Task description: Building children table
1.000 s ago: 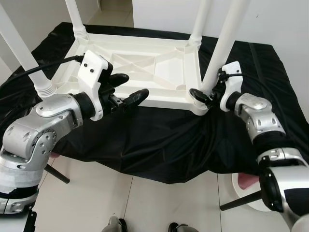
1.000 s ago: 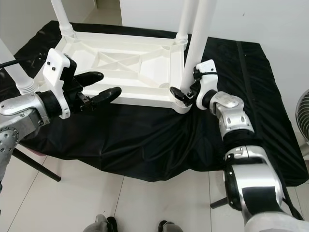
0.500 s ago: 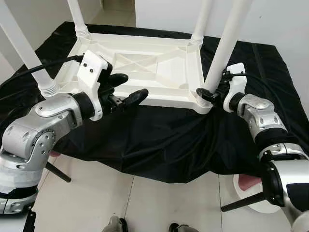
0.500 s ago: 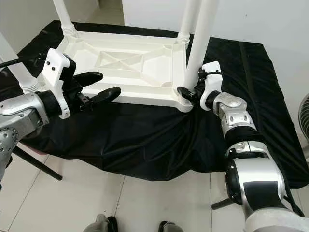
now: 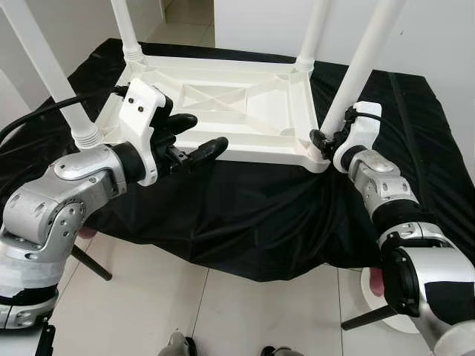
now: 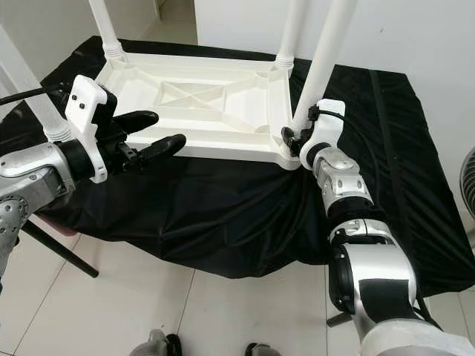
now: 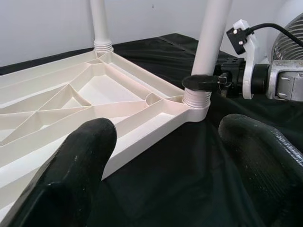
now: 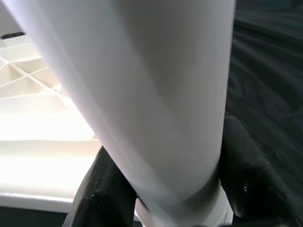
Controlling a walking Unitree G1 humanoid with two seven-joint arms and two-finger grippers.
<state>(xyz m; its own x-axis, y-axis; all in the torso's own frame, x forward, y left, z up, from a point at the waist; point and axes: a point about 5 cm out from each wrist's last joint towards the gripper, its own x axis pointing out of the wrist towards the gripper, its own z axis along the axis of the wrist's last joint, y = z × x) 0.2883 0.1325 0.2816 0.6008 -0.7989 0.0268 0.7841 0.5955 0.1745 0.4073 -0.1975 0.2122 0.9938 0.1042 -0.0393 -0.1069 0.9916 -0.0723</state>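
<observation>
Black cloth [image 5: 245, 215] over surface; tiled floor [image 5: 223, 311].

A black cloth [image 5: 245, 215] drapes the support across the frame's middle, with the upturned white table [image 5: 223, 111] lying on its upper centre.

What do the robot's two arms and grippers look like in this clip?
Both arms are jointed silver metal shells with black seams. Each wrist carries a white plastic housing; a black cable runs to it. The left gripper and right gripper each have two long, rounded matte black fingers.
</observation>
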